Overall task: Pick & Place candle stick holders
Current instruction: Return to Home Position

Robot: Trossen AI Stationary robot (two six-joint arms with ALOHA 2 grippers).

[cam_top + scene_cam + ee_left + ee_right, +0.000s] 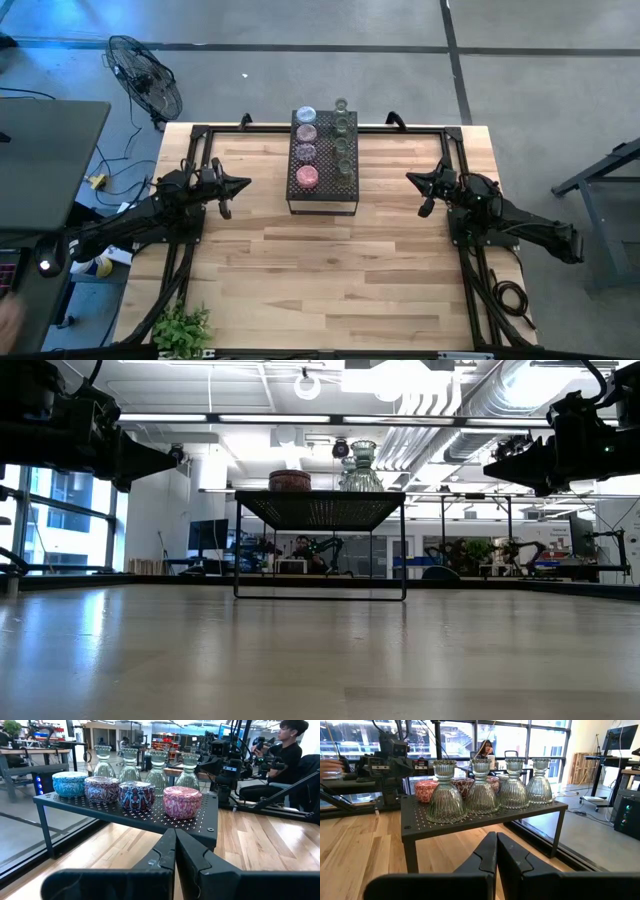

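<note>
A black perforated stand [322,197] stands at the table's far middle. On its top are two rows of candle stick holders. The left row holds a pale blue [70,783], two purple [101,789] [136,795] and a pink [182,801] round cup. The right row holds several clear-greenish ribbed glass holders [445,795] [481,792] [514,790]. My left gripper [247,184] [175,832] is shut and empty, left of the stand and above the table. My right gripper [408,178] [496,836] is shut and empty, right of the stand.
The stand's thin legs [237,545] leave an open gap under its top. A potted plant [180,325] sits at the table's near left corner. The arms' black frames [190,150] [455,150] run along both table sides. A person [287,755] sits beyond the table.
</note>
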